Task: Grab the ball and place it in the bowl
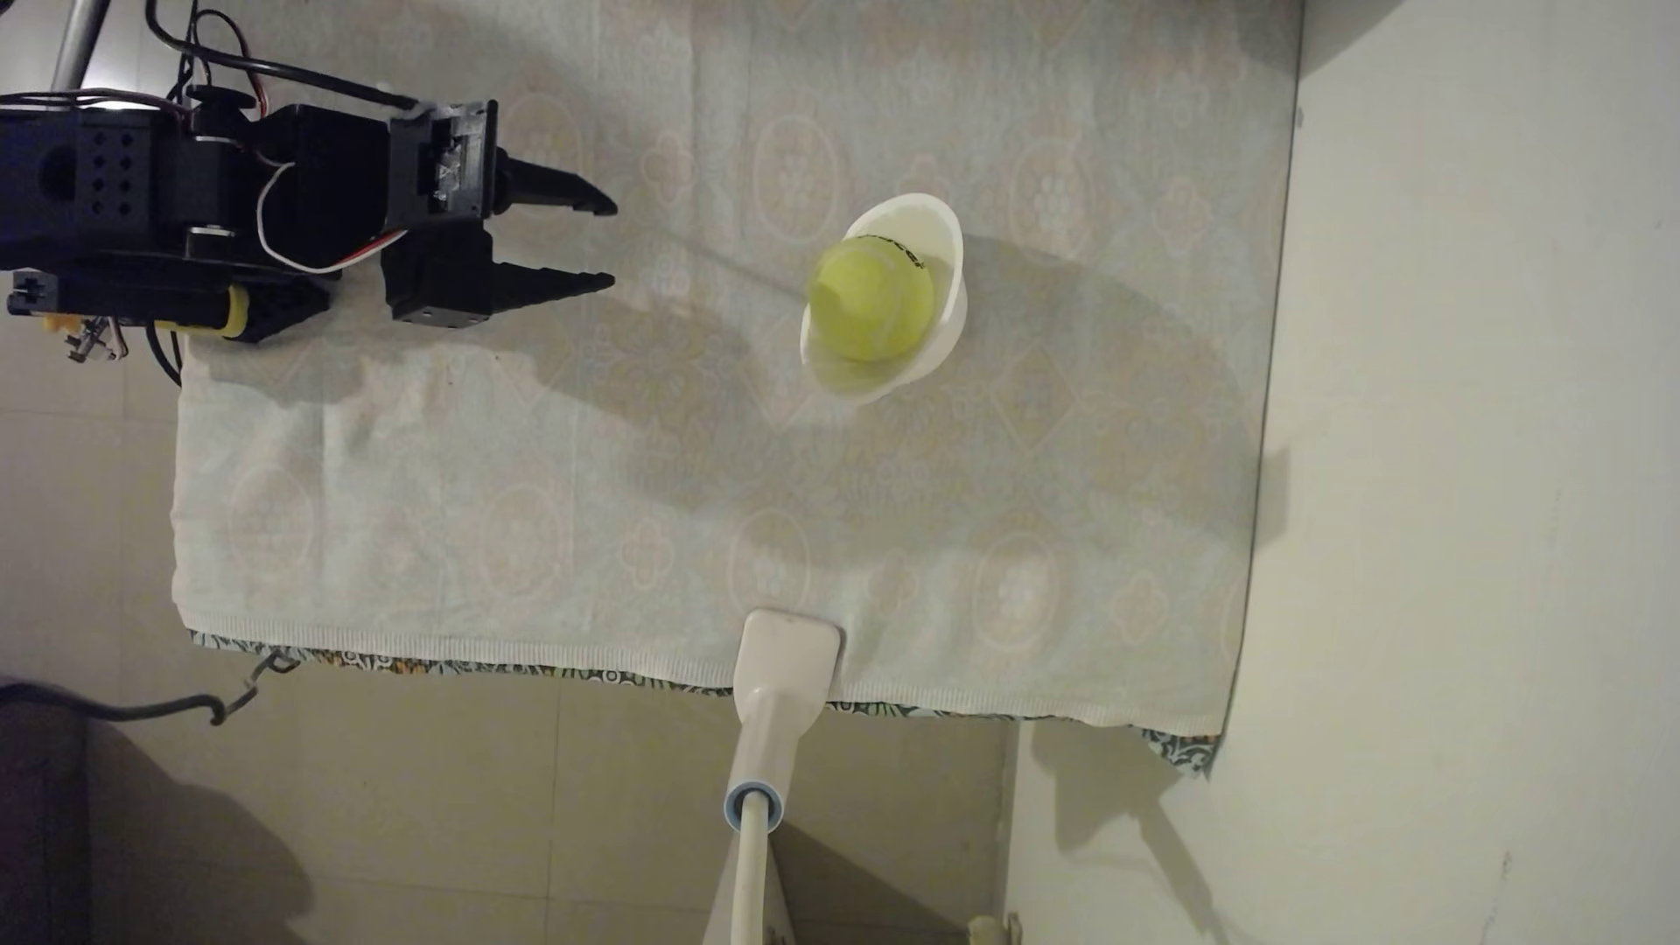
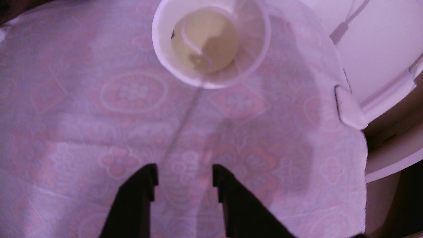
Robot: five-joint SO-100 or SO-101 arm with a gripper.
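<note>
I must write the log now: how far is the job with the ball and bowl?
Done: the ball sits inside the bowl. In hand: nothing; the hand is open and empty, well apart from the bowl. Left: nothing for the ball, it seems.

Fixed view: the black arm enters from the left edge, extended horizontally, red, white and black wiring looped over the wrist. The gripper (image 1: 615,245) points right, its two tapered fingers (image 1: 555,186) parted and holding nothing. Wrist view: both fingers (image 2: 137,194) rise from the bottom edge, spread, gap clear.
</note>
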